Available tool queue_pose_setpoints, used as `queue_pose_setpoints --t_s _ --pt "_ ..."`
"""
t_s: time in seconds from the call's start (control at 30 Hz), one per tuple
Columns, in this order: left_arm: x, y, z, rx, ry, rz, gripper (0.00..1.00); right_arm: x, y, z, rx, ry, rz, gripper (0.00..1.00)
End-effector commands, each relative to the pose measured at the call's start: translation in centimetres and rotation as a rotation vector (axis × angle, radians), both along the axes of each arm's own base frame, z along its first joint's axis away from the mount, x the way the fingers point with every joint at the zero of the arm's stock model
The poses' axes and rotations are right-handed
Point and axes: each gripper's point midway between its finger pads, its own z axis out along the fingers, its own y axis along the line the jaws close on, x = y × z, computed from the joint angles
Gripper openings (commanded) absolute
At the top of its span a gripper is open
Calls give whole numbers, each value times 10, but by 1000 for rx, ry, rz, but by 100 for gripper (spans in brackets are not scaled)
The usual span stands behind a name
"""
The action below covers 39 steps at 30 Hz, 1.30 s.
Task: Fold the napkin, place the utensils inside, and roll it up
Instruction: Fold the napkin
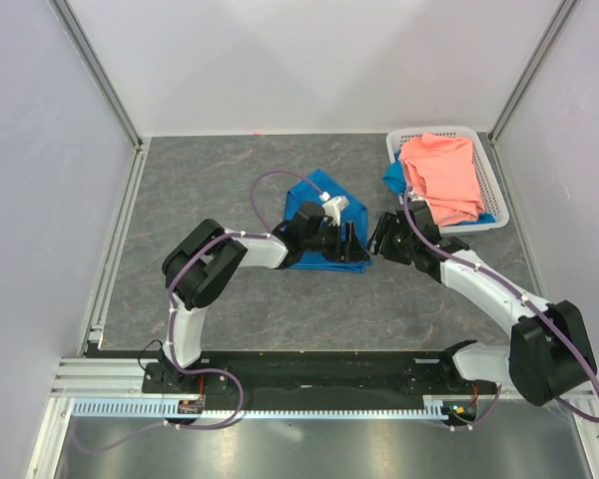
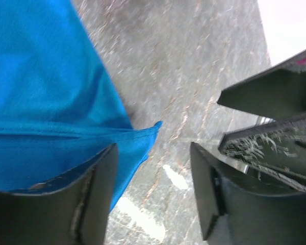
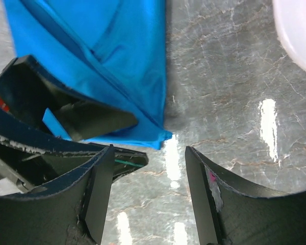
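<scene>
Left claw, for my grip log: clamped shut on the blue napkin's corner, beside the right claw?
No. The left wrist view shows the left claw open, not shut, at a corner of the napkin; the right claw is beside it.

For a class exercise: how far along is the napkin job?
Done: the napkin lies folded in layers. In hand: nothing gripped; the left pincer, open, sits at its corner, the right pincer open alongside. Left: no utensil is visible; placing and rolling remain.

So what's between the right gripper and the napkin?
The left gripper's fingers, seen in the right wrist view: the napkin corner lies just ahead of the right gripper.
</scene>
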Motion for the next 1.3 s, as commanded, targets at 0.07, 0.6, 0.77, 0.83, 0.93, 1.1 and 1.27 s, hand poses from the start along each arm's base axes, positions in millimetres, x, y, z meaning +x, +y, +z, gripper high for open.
queue_pose_setpoints --t_s 0.07,0.6,0.77,0.83,0.93,1.1,1.27 --pt "15 -13 91 -96 -189 -25 74 -9 -1 19 52 -29 -21 67" --pt "28 159 75 14 -48 407 83 -30 7 -24 97 100 -2 66" --pt "14 190 48 49 36 489 87 -27 17 -35 150 117 7 65" --pt "7 197 38 54 67 505 88 -25 22 -39 171 113 17 65" --pt "2 205 31 55 77 519 88 -19 24 -43 182 119 12 65" --pt "-6 205 25 36 100 507 88 -14 25 -46 194 127 -5 64" --pt "-12 203 22 7 113 497 87 -10 21 -45 214 119 -36 63"
